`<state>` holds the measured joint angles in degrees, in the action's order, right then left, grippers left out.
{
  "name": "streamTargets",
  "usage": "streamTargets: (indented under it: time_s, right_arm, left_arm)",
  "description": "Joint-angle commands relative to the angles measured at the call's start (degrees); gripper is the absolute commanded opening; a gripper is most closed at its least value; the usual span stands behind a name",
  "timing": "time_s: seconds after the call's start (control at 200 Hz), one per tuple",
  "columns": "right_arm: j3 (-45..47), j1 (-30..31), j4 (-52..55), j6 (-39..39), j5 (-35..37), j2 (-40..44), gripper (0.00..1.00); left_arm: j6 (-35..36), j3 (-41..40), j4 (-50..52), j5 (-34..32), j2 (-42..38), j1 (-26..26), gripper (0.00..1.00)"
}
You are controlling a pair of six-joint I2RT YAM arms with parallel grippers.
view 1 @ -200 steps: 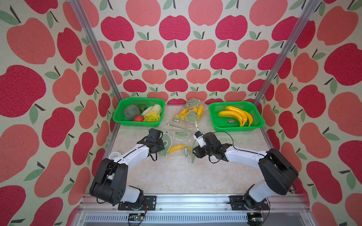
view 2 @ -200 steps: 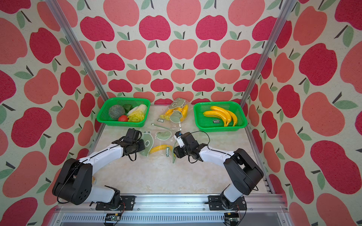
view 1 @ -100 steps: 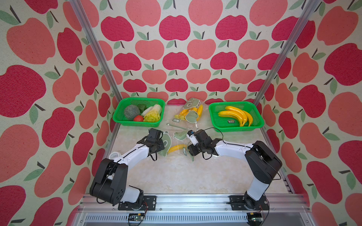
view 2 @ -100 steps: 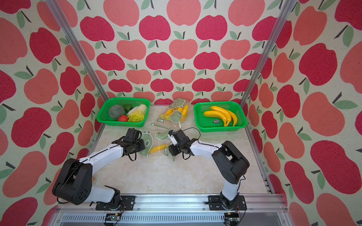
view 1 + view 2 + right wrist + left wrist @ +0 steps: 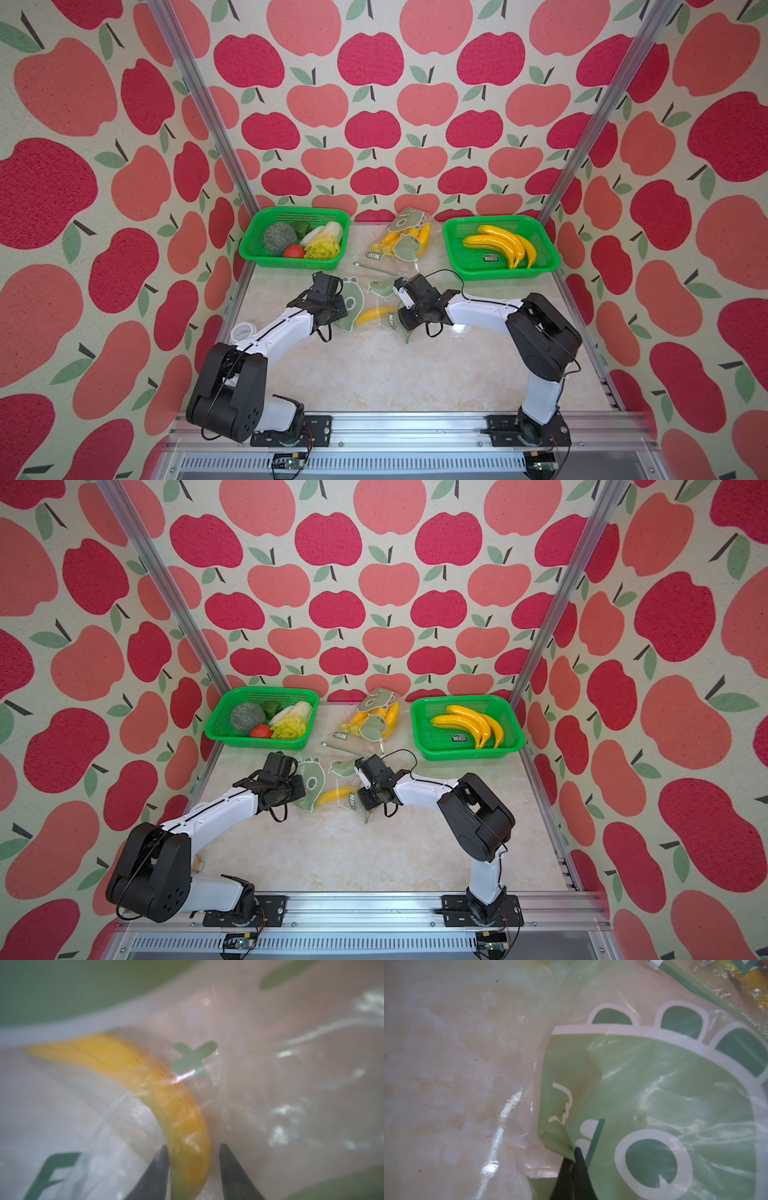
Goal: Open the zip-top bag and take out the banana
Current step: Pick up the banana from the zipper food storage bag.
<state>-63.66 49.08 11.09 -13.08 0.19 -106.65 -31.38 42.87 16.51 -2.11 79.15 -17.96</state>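
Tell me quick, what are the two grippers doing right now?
Left gripper: closed, pinching the zip-top bag by its edge.
Right gripper: open, jaws on either side of the banana, not clamped yet.

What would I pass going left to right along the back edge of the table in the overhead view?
Green plastic basket of vegetables → clear printed bag holding yellow bananas → green plastic basket with loose yellow bananas.
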Motion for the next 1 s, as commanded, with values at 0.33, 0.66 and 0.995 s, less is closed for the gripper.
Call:
streamTargets:
  time_s: [0.33,0.66,0.995]
  right_arm:
    - [2.5,0.4,-0.2,-0.8,2.6,4.0,0.24]
    - [5.5,0.4,3.0,-3.9,5.9,10.8,0.22]
    - [12.1,-2.7,5.5,-7.3,11.4,18.2,0.21]
  left_arm:
    - [0.7,-1.7,1.5,-1.0,-1.5,1.6,0.00]
    - [0.0,-1.7,2.8,-3.0,-1.5,2.1,0.00]
    - [0.5,-2.6,3.8,-2.7,-4.8,6.5,0.00]
